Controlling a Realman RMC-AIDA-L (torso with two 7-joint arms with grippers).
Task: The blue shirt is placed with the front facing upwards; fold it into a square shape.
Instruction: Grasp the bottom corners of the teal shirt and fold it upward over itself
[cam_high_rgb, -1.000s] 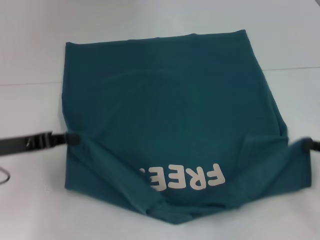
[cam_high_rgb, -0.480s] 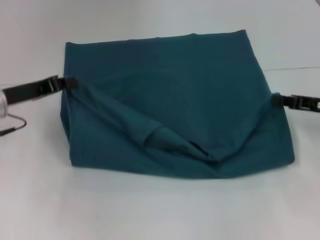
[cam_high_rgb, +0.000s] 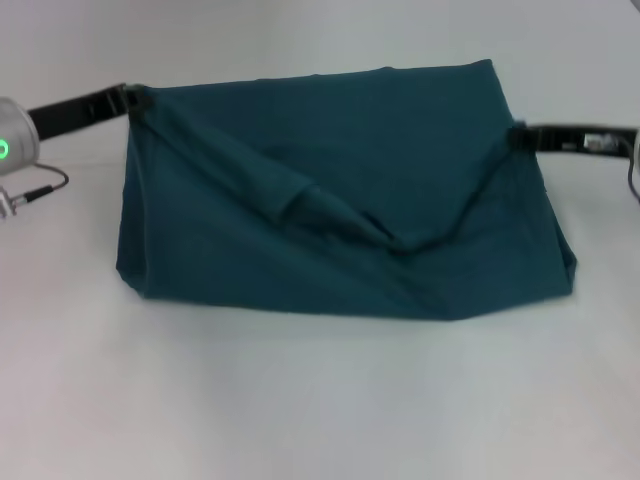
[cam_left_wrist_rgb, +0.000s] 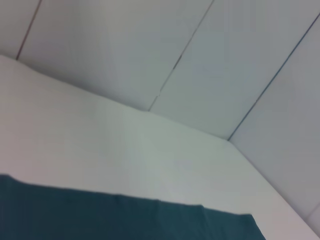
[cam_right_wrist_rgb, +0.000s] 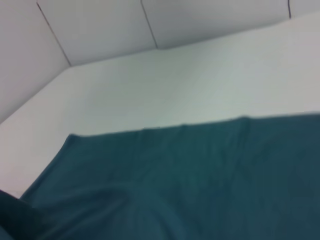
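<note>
Blue shirt (cam_high_rgb: 340, 200) half-folded on white surface (cam_high_rgb: 320, 400), both pincers gripping its lifted edge.

Head view: shirt lies mid-surface, near half turned up and over toward the far hem; lettering not visible. Left pincer (cam_high_rgb: 133, 98) clenched on the cloth at the shirt's far-left corner, arm reaching in from the left. Right pincer (cam_high_rgb: 518, 137) clenched on the cloth at the right edge, a little nearer than the left one, arm coming in from the right. Between the two grips the raised edge sags in a V toward the middle, with a rolled ridge of fabric running down from the left corner. Near fold line rests on the surface. Left wrist view: strip of shirt (cam_left_wrist_rgb: 125, 217) against bare surface and wall panels. Right wrist view: shirt (cam_right_wrist_rgb: 190, 180) fills the near field, its far hem straight.
</note>
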